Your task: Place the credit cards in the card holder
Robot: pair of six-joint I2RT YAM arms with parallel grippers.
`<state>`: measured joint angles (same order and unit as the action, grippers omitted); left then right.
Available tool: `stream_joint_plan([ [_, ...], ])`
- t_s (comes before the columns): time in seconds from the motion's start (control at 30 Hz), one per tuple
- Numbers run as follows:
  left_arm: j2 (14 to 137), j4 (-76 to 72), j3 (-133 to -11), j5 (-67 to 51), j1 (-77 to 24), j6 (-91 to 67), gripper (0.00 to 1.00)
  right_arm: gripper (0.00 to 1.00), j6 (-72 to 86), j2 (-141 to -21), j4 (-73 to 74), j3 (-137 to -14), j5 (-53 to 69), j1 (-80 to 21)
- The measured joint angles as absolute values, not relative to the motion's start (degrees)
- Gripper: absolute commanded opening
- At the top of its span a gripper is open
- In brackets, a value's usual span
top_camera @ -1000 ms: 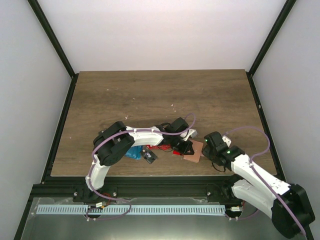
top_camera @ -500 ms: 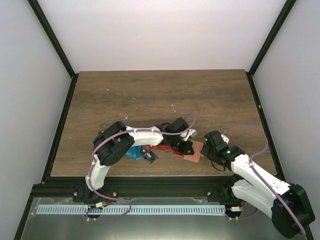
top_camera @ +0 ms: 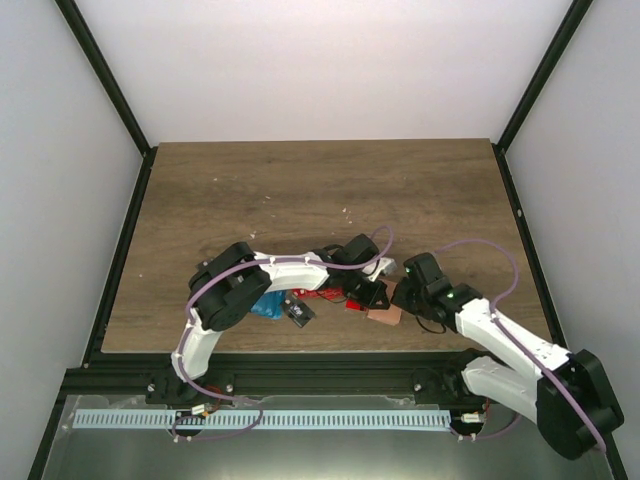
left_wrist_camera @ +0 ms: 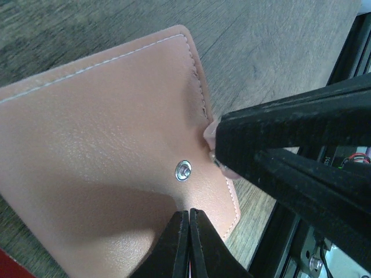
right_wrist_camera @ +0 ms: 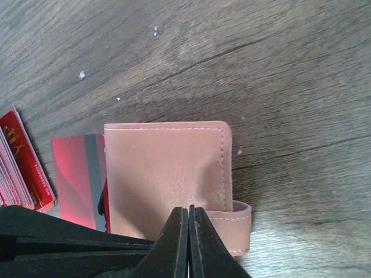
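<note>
The tan-pink card holder (top_camera: pixel 386 314) lies folded near the table's front edge, its metal snap (left_wrist_camera: pixel 184 170) facing up. My left gripper (top_camera: pixel 367 297) is shut, its tips (left_wrist_camera: pixel 189 213) resting on the holder's face (left_wrist_camera: pixel 104 127) just below the snap. My right gripper (top_camera: pixel 403 296) is shut too, with its tips (right_wrist_camera: pixel 188 210) on the holder (right_wrist_camera: pixel 162 174) beside the strap (right_wrist_camera: pixel 240 223). I cannot tell whether it pinches the strap. A red credit card with a grey stripe (right_wrist_camera: pixel 72 174) pokes out at the holder's left side. More red cards (right_wrist_camera: pixel 20 162) lie further left.
Under the left arm lie a red pile (top_camera: pixel 322 294), a blue card (top_camera: pixel 265 306) and a black card (top_camera: pixel 299 313). The table's front edge and black frame rail (top_camera: pixel 300 355) run just in front of the holder.
My right arm has swung left onto the card holder and its jaws have closed the last bit. The left arm has stayed put.
</note>
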<state>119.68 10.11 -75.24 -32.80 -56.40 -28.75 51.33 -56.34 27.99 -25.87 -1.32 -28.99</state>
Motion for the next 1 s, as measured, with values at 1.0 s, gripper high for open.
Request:
stream_joint_plan([
  [1.0,120.2,10.3,-75.8,-33.4,-56.2,-28.3,0.04,0.01,50.0,-61.7,23.0,-25.9,1.8,-28.9],
])
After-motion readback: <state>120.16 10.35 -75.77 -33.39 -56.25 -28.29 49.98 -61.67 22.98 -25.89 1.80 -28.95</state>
